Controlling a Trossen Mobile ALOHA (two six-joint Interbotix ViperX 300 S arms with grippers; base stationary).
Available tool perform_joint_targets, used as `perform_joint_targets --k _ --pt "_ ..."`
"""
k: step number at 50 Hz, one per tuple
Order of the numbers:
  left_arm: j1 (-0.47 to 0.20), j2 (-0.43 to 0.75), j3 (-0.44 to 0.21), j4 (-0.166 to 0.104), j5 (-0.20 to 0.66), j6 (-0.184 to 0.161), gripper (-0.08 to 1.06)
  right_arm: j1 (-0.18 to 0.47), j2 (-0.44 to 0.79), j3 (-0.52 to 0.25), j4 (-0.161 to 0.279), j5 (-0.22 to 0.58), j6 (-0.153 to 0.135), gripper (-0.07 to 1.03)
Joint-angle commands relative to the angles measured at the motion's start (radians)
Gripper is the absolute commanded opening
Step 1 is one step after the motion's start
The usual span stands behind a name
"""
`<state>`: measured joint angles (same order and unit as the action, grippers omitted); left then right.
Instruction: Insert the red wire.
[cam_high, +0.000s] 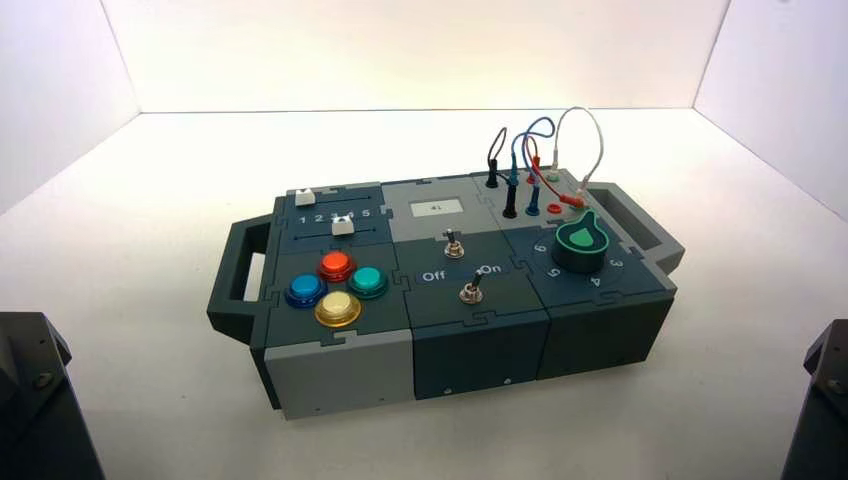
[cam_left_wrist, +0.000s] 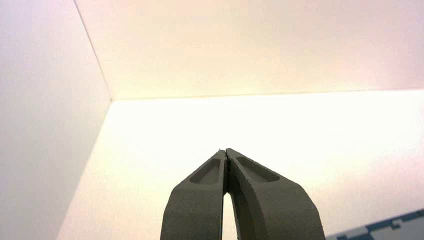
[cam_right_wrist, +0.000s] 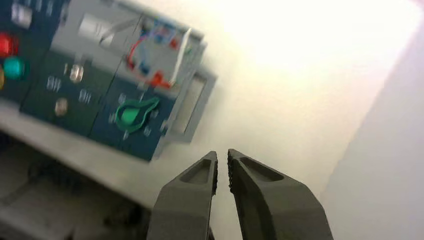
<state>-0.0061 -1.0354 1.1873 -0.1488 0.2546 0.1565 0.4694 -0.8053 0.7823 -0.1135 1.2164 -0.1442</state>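
Note:
The red wire (cam_high: 545, 186) is at the back right corner of the box (cam_high: 480, 345), among the black, blue and white looped wires. One of its plugs stands upright in the panel. The other plug (cam_high: 572, 200) lies flat on the panel beside a red socket (cam_high: 553, 208). In the right wrist view the red wire (cam_right_wrist: 134, 50) shows far off, beyond my right gripper (cam_right_wrist: 222, 156), which hangs in the air to the box's right, slightly open and holding nothing. My left gripper (cam_left_wrist: 226, 150) is shut and empty, pointing at bare white table away from the box.
A green pointer knob (cam_high: 583, 240) sits just in front of the wire panel, with two toggle switches (cam_high: 454, 244) to its left and coloured push buttons (cam_high: 337, 283) beyond. A handle (cam_high: 640, 222) juts from the box's right end. White walls enclose the table.

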Motion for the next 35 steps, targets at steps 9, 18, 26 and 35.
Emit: perform_joint_targets --k 9,18,26,35 --pt "0.006 0.048 -0.037 -0.002 0.014 0.003 -0.03 0.126 0.141 -0.080 0.023 0.040 -0.063 0.15" --pt "0.006 0.057 -0.038 -0.003 0.026 0.002 -0.03 0.192 0.219 -0.107 0.063 0.058 -0.106 0.17" --pt "0.006 0.057 -0.040 -0.003 0.035 0.000 -0.03 0.255 0.282 -0.121 0.067 0.075 -0.140 0.20" --pt "0.005 0.057 -0.040 -0.005 0.041 -0.002 -0.03 0.321 0.365 -0.123 0.063 0.084 -0.192 0.29"
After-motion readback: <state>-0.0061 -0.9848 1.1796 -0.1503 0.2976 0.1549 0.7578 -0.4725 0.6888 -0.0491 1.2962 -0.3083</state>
